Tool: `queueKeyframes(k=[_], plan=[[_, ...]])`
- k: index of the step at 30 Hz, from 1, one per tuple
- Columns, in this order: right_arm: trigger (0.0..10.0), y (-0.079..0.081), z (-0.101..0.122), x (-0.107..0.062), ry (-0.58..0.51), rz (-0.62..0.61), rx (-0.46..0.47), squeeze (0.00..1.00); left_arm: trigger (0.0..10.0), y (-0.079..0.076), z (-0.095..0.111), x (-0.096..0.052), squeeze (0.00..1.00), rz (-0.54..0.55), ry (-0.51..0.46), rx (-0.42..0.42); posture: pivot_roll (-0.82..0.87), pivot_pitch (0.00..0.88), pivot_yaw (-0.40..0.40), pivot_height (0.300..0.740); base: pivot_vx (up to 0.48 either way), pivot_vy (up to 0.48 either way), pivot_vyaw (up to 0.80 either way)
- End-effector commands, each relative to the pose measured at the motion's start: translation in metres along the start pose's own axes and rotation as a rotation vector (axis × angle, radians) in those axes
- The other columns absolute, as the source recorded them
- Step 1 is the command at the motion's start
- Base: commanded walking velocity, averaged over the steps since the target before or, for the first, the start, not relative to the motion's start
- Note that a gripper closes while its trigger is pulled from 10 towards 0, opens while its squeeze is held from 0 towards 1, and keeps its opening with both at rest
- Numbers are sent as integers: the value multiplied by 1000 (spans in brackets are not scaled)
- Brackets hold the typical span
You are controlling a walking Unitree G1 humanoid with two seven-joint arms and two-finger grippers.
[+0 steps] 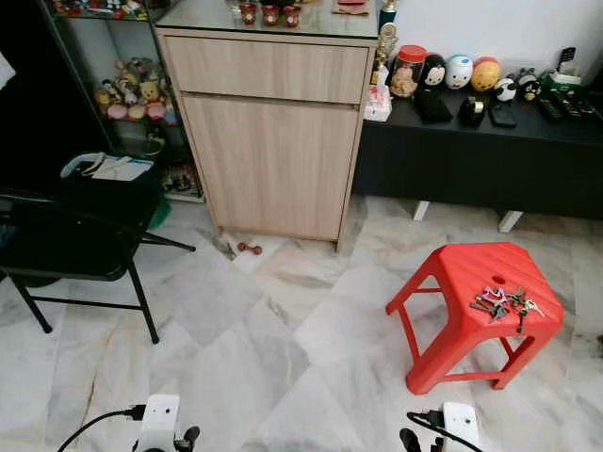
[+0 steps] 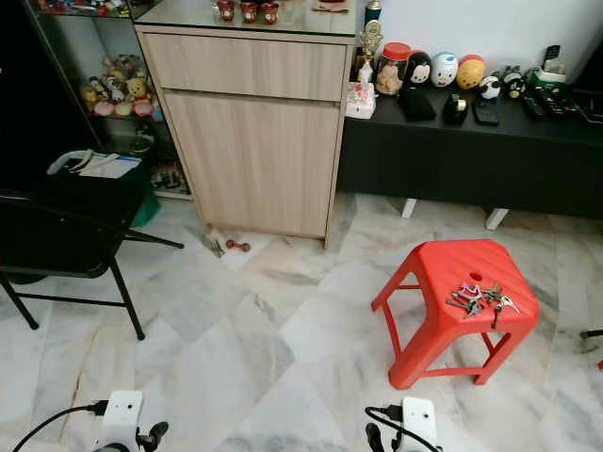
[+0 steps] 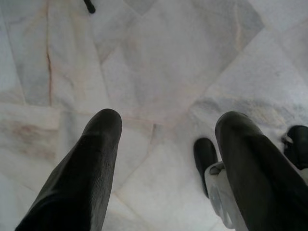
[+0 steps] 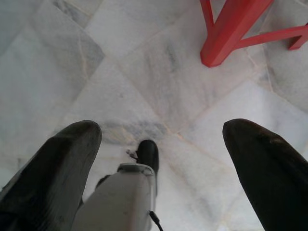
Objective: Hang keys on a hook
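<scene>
Keys [image 1: 506, 303] lie on red stool [image 1: 471, 273], right of frame, well apart from both grippers. Left gripper [image 3: 166, 144] and right gripper [image 4: 161, 144] hang low over marble floor [image 1: 283, 358], fingers spread wide, holding nothing.

A white marble floor [image 1: 283, 358] carries a red plastic stool [image 1: 476, 311] at the near right, and a bunch of keys [image 1: 504, 303] lies on the stool's seat. Far centre stands a light wooden cabinet [image 1: 273, 132], with a small dark red object [image 1: 250, 249] on the floor at its foot. A black folding chair [image 1: 71, 254] stands left. Far right, a low black bench [image 1: 480, 151] holds round figurines [image 1: 459, 72] and a jar [image 1: 408, 71].
</scene>
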State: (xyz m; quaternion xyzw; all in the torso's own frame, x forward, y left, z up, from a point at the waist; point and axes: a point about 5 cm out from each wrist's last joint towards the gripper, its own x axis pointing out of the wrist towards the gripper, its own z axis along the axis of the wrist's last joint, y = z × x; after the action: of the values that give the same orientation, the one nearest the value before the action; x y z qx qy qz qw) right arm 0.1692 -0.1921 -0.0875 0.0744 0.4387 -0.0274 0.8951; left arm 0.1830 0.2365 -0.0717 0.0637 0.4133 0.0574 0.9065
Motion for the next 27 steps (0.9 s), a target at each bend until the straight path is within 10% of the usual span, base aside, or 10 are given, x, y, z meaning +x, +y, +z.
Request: queueKeyframes(k=[1, 27], plan=[[10000, -1, -5, -1, 20, -13, 22, 0, 10000, 2, 1, 1, 0, 15, 10, -9, 85, 0, -18, 740, 0, 0, -688], [10000, 2, -32, -8, 92, -12, -1, 0, 10000, 8, -26, -8, 0, 63, 67, -46, 73, 0, -55, 740, 0, 0, -680]])
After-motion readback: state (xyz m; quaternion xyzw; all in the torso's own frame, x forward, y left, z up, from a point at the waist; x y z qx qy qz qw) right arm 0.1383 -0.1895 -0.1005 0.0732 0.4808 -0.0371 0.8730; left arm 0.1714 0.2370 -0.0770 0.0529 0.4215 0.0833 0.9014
